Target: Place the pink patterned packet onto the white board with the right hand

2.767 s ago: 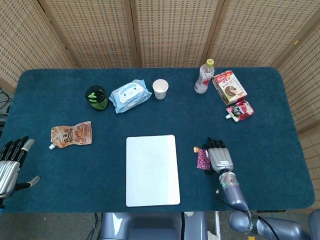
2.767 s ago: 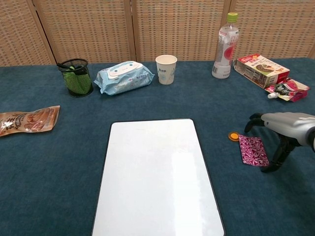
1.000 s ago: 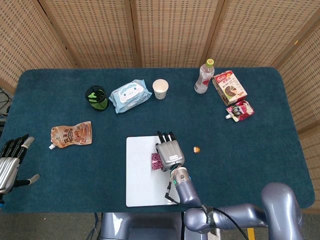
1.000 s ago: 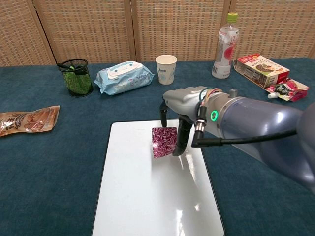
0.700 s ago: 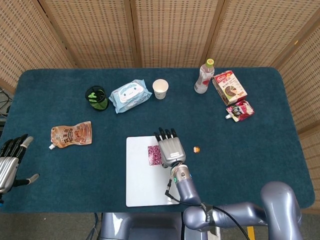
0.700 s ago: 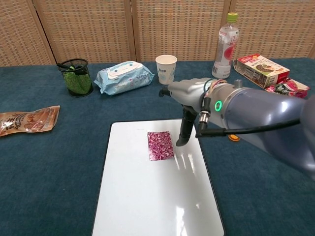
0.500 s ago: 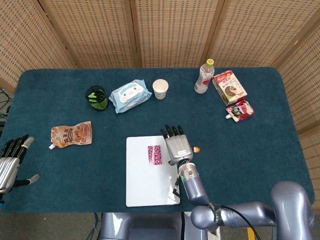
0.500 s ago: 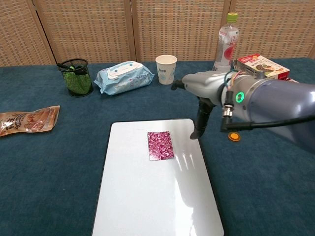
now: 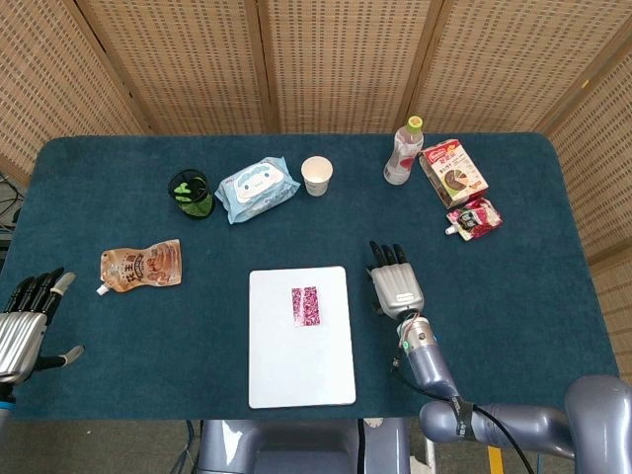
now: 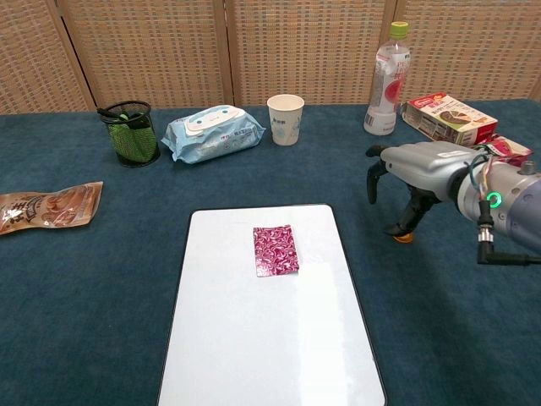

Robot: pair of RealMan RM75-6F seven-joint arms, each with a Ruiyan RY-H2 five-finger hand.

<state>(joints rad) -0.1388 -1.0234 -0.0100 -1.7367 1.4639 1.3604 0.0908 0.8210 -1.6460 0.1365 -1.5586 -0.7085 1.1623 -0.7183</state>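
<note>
The pink patterned packet point(image 9: 305, 305) point(image 10: 275, 249) lies flat on the upper middle of the white board point(image 9: 300, 365) point(image 10: 270, 338). My right hand point(image 9: 394, 284) point(image 10: 412, 179) hovers over the blue cloth to the right of the board, apart from the packet, fingers spread and holding nothing. My left hand point(image 9: 24, 323) shows at the far left edge of the head view, open and empty; the chest view does not show it.
A small orange cap point(image 10: 405, 236) lies under my right hand. A brown pouch point(image 9: 143, 266) lies at the left. A mesh cup point(image 9: 192, 194), wipes pack point(image 9: 257, 188), paper cup point(image 9: 316, 176), bottle point(image 9: 403, 151), snack box point(image 9: 452, 172) and red pouch point(image 9: 475, 218) line the far side.
My right hand carried the packet from the cloth onto the board, released it there, and drew back to the right off the board. The left hand stayed put.
</note>
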